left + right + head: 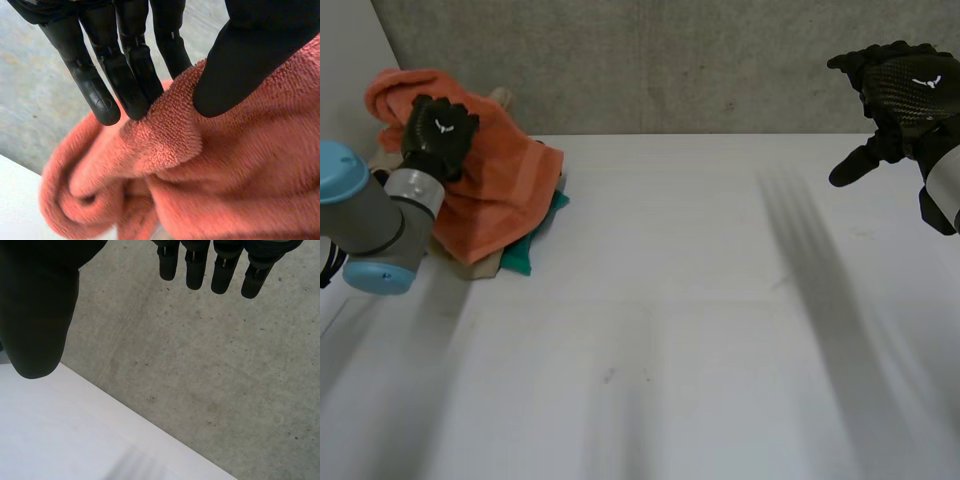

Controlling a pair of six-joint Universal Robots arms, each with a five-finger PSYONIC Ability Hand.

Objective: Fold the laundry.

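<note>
Pinched between thumb and fingers of left robot hand (440, 135): a fold of soft orange terry towel (495, 185), heaped at far left of white worktop (700, 300). Probably light, limp, grippy; better gripped at a corner. Raised, relaxed, empty: right robot hand (900, 95).

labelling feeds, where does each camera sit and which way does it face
Head view: behind and between the arms, looking down at the table; shows left arm, left hand on the orange towel, raised right hand.
Left wrist view: on the left wrist, looking along the palm; fingers and thumb pinch the towel.
Right wrist view: on the right wrist, facing the concrete wall and table edge; open fingers and thumb.
Shared: head and left wrist views both show the left hand and towel.
</note>
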